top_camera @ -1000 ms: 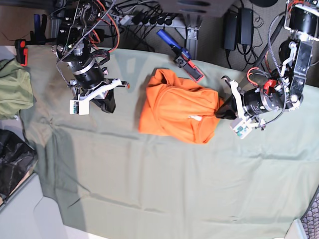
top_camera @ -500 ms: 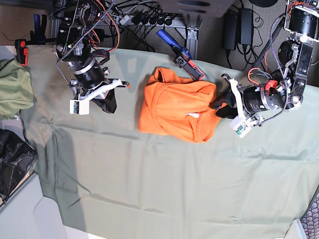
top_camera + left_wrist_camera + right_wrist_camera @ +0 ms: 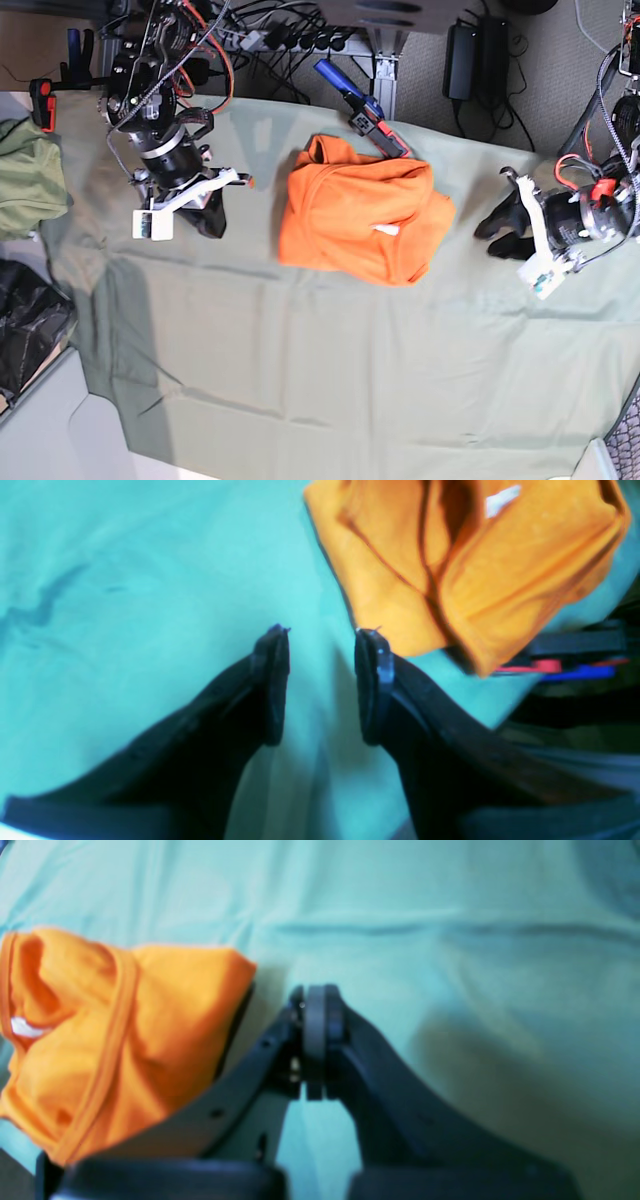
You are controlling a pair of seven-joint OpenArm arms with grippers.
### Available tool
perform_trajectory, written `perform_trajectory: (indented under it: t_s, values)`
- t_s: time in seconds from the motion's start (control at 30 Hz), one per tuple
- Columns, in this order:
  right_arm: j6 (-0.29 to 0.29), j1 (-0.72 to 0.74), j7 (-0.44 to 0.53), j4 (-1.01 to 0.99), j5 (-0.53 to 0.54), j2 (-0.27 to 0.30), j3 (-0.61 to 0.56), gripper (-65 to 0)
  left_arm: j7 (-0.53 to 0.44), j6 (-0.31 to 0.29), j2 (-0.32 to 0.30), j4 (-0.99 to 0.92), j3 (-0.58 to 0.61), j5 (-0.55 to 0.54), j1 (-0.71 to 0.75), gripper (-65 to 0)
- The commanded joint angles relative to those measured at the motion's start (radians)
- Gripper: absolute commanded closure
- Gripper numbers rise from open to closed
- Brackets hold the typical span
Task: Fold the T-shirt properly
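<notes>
The orange T-shirt lies as a folded, lumpy bundle on the green table cloth, its small white tag showing on top. My left gripper stands open to the right of the bundle, clear of it. In the left wrist view the open left gripper has only cloth between its fingers, with the T-shirt ahead and to the right. My right gripper is shut to the left of the shirt. The right wrist view shows the shut right gripper empty, just right of the T-shirt.
A blue and red clamp tool lies at the table's back edge, touching the shirt's far side. A dark green cloth heap and a black bag sit off the left edge. Cables and power strips run behind.
My left gripper opened, let go of the shirt's right edge and drew back to the right. The shirt's right side settled. The right arm shifted slightly left.
</notes>
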Motion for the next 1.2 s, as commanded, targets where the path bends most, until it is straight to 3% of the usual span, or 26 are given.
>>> perform_trajectory:
  t_s: [0.0,0.13,0.3,0.57,0.77,0.93,1.17]
  values:
    - [0.104,0.023,0.037,0.016,0.0,0.008,0.004,0.0,-0.013,-0.02,-0.01,0.042,-0.005,-0.027,0.019,-23.6]
    - [0.103,0.096,0.06,-0.017,-0.024,0.008,0.003,0.0,-0.031,-0.02,-0.006,0.116,0.002,-0.018,0.103,-13.1]
    - [0.104,0.238,0.075,-0.174,-0.021,0.008,-0.009,0.0,-0.071,-0.02,0.039,0.103,0.003,0.068,0.142,0.0]
    - [0.104,0.459,0.079,-0.426,-0.071,0.008,-0.176,0.0,-0.082,-0.02,0.111,0.094,0.042,0.083,0.152,0.0]
    - [0.104,0.549,0.116,-0.569,-0.152,0.008,-0.301,0.0,-0.08,-0.02,0.143,0.092,0.134,0.181,0.153,0.0]
    - [0.104,0.56,0.116,-0.612,-0.151,0.005,-0.317,0.0,-0.091,-0.02,0.143,0.092,0.14,0.168,0.161,0.0]
    - [0.104,0.56,0.116,-0.615,-0.15,0.005,-0.32,0.0,-0.184,-0.02,0.173,0.06,0.146,0.272,0.154,0.0]
